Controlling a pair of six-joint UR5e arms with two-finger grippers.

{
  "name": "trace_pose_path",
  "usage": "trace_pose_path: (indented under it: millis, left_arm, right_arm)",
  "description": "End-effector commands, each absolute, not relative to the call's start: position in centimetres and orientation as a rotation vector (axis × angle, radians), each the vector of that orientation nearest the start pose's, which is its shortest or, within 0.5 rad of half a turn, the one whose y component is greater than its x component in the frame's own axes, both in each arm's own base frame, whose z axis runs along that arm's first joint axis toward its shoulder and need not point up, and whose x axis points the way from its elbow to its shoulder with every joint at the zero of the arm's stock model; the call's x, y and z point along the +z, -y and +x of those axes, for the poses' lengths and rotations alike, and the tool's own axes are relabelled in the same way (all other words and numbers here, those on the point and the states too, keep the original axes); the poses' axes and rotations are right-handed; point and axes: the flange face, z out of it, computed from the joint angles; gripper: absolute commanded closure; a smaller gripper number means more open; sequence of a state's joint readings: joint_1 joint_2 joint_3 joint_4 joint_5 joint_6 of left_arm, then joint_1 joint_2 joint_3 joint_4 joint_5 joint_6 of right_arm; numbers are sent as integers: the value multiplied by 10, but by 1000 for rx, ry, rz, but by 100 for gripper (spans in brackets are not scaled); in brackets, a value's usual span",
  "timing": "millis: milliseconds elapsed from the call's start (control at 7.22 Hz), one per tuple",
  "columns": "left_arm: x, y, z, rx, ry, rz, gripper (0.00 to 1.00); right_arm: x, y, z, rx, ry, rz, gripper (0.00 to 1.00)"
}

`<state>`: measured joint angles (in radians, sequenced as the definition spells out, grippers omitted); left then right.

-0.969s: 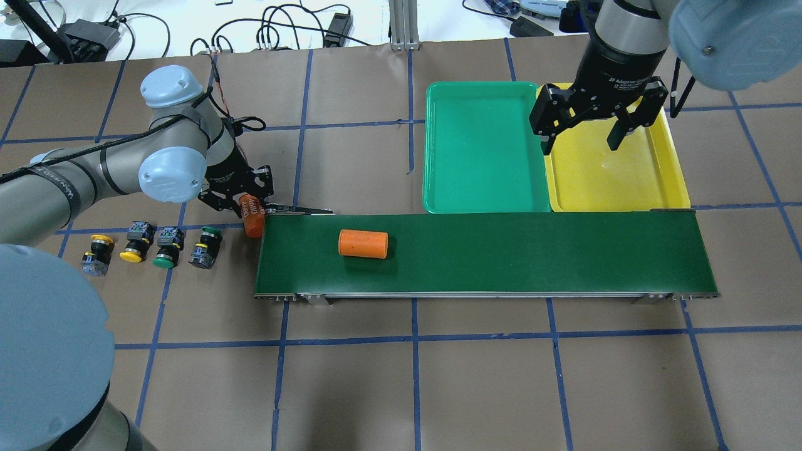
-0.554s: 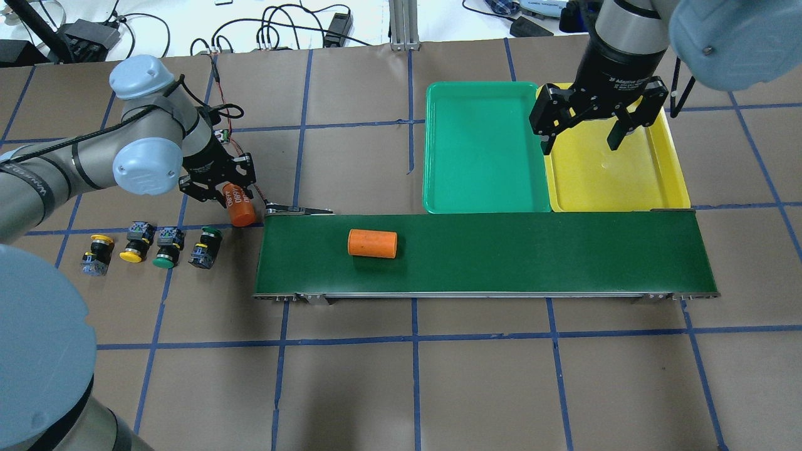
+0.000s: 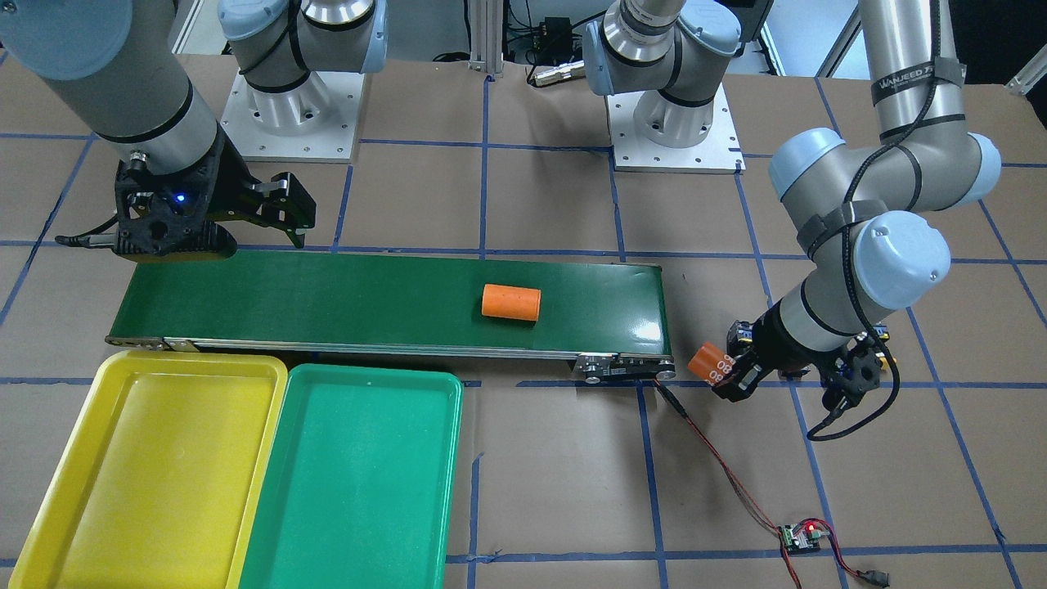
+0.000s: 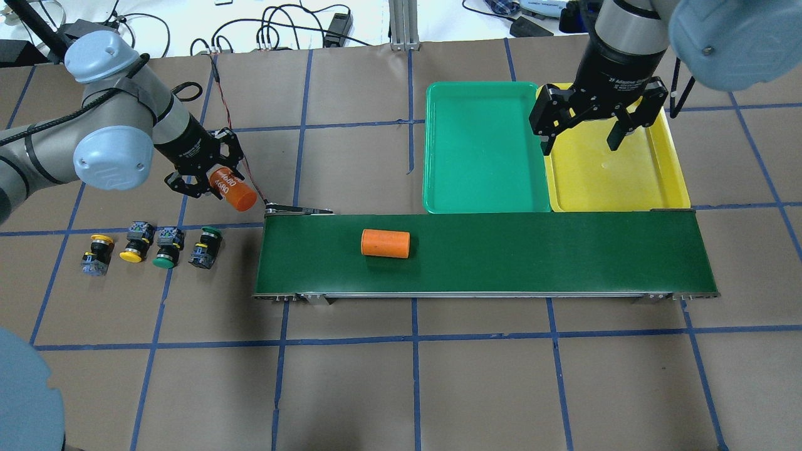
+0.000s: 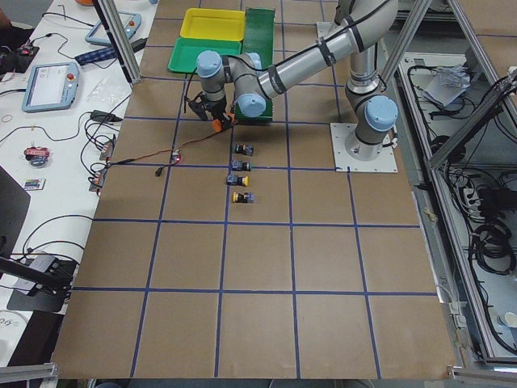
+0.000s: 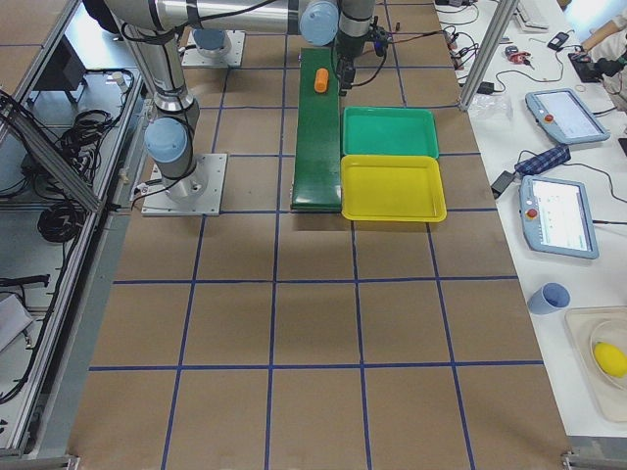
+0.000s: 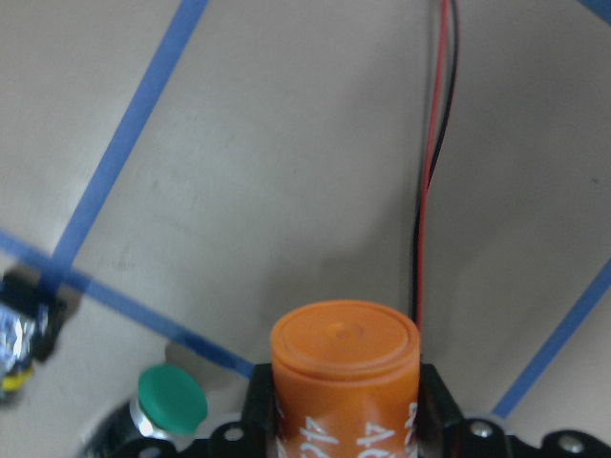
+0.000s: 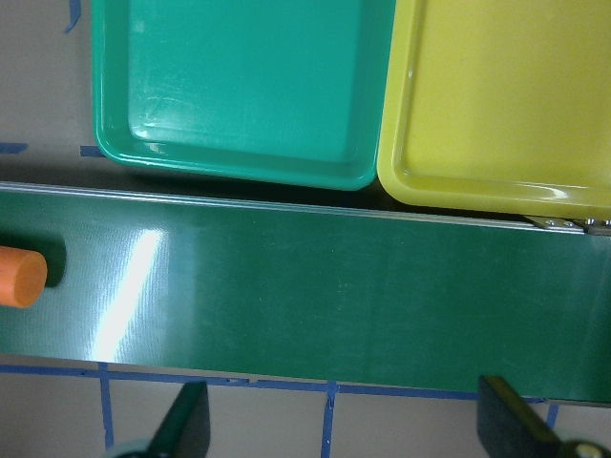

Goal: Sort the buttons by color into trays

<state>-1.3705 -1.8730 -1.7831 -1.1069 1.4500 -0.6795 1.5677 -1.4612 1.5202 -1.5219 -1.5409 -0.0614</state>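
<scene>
"Four buttons (image 4: 166,245), was it?"

"Four, lying in a row on the tabletop (image 4: 438,376), just off the end of the conveyor belt (image 4: 532,250) on the robot's left. The two yellow caps were on the outer side, then the two green, with the last green one nearest the belt. All four were well apart from the trays."

"And the left gripper (image 4: 216,183)?"

"It hung just beyond that row, near the belt's corner. Its fingers (image 7: 258,405) were clamped on an orange cylinder marked 4680 (image 4: 233,190), held tilted above the tabletop with its free end towards the belt. From the wrist camera I could see a green cap low down beside it, and a red-and-black wire (image 7: 434,143) running across the tabletop."

"What about the right gripper (image 4: 581,144)?"

"That one hung at the belt's other end, by the trays, fingers spread wide and gripping nothing."

"Where were the trays?"

"The green tray (image 4: 482,150) and the yellow tray (image 4: 614,181) lay side by side, edges touching, along the belt's edge away from the robot. The yellow was the outer one. A plain orange cylinder (image 4: 385,243) lay on its side on the belt."
</scene>
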Motion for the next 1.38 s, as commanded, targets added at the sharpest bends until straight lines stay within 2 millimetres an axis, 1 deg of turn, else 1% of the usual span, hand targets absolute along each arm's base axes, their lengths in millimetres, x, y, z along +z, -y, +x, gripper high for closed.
trace_pose_path:
  millis: [0, 138, 277, 415, 554, 831, 969, 1108, 1246]
  left_arm:
    - [272, 534, -69, 221, -2802, -1631, 100]
    - [273, 517, -83, 226, -2787, -1654, 100]
    - [277, 509, -95, 231, -2739, -1731, 100]
    - [264, 493, -118, 315, -2704, -1792, 100]
    - [259, 487, -127, 319, -2678, -1822, 100]
    - [256, 486, -128, 324, -2672, -1822, 100]
    - [253, 487, -127, 330, -2672, -1814, 39]
    - [253, 487, -128, 337, -2678, -1816, 0]
    - [259, 486, -130, 324, -2696, -1805, 0]
  right_arm:
    - [449, 526, 133, 177, -3107, -91, 0]
    - [441, 521, 134, 201, -3105, -95, 0]
    - [438, 514, 134, 199, -3104, -88, 0]
    - [435, 512, 134, 206, -3103, -88, 0]
    - [434, 512, 134, 208, -3102, -95, 0]
    - [434, 512, 134, 211, -3102, -100, 0]
    - [433, 513, 134, 208, -3100, -102, 0]
    - [436, 516, 133, 159, -3108, -98, 0]
    - [434, 520, 132, 147, -3112, -82, 0]
